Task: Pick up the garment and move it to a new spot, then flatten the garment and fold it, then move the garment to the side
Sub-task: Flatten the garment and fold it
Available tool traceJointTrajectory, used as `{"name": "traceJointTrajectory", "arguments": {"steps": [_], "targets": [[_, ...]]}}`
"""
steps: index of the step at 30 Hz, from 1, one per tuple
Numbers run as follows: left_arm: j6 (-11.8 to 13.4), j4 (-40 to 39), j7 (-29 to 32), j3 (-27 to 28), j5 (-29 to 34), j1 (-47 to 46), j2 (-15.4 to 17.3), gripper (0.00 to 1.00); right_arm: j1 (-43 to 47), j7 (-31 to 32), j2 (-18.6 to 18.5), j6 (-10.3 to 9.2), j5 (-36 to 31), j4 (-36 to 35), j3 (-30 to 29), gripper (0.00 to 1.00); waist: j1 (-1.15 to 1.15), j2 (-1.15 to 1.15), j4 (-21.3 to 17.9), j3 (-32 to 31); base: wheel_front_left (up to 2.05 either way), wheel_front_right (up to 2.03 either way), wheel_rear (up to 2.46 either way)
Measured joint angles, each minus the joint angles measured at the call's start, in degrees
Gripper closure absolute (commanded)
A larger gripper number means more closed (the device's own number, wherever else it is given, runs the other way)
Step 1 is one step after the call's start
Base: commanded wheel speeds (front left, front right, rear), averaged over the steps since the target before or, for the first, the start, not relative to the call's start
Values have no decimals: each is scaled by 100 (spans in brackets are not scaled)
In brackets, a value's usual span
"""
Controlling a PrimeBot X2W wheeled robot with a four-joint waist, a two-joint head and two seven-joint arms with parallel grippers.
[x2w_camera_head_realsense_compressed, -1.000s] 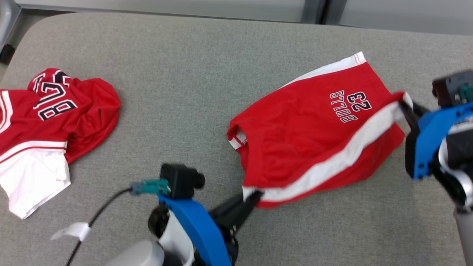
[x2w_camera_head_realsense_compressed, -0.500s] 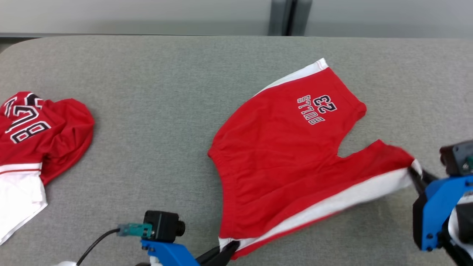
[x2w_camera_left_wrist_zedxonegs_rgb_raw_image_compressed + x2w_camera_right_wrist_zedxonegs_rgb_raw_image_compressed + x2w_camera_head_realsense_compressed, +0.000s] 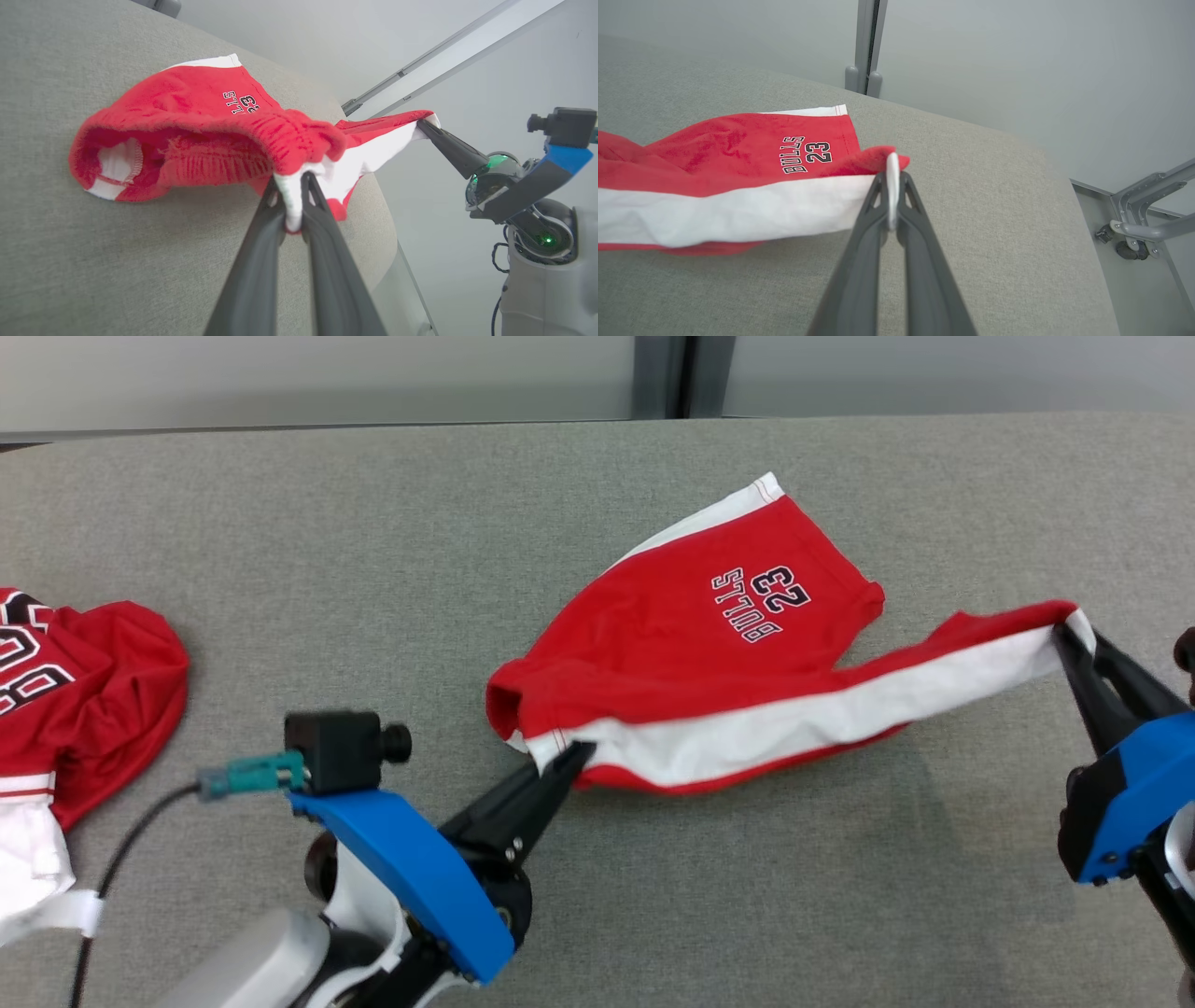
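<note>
The garment (image 3: 709, 644) is a pair of red shorts with white side stripes and "BULLS 23" print, stretched between both grippers above the grey table. My left gripper (image 3: 568, 761) is shut on the waistband end at the white stripe (image 3: 293, 191). My right gripper (image 3: 1069, 637) is shut on the hem corner of one leg (image 3: 892, 170), pulling that stripe taut to the right. The other leg (image 3: 775, 523) lies flat on the table farther back. In the left wrist view the right gripper (image 3: 427, 127) shows at the shorts' far end.
A second red and white jersey (image 3: 84, 691) lies crumpled at the table's left edge. The grey cloth table (image 3: 373, 569) spreads wide around the shorts; a pale wall runs behind it. A metal frame (image 3: 1148, 219) stands off the table's right corner.
Both grippers have lifted and pulled apart, stretching the shorts' white stripe taut and raising the near edge off the table. The head camera has shifted, so the jersey sits farther left.
</note>
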Motion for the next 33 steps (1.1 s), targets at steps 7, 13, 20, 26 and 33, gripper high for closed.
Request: {"name": "traceJointTrajectory", "arguments": {"steps": [7,13,20,26,33], "targets": [[297,-669,207,671,-107,-894,136,100,-636,-157,-178,-1,57,-342,103,100,-2,-1,-249,154,0,0,0],[475,-514,601,1046,-26,-2129,170,100,-2084,-233,-466,0,546,235,483,100,-1,-1,-645,869,0,0,0],[338,871,447,1601,478,-4389,-165,100,-4812,-1343,-594,0,918,2293,968,100,3,1,-1082,2001,0,0,0],[-156,2053,-454,1635,1371,-5720,-431,100,-6457,-3330,-221,1,477,3794,1074,100,2,2,-1067,2297,0,0,0],[-679,2682,-1574,1756,1979,-6617,-709,100,-7447,-5014,120,1,-298,4643,510,100,-2,1,-1013,2306,0,0,0]]}}
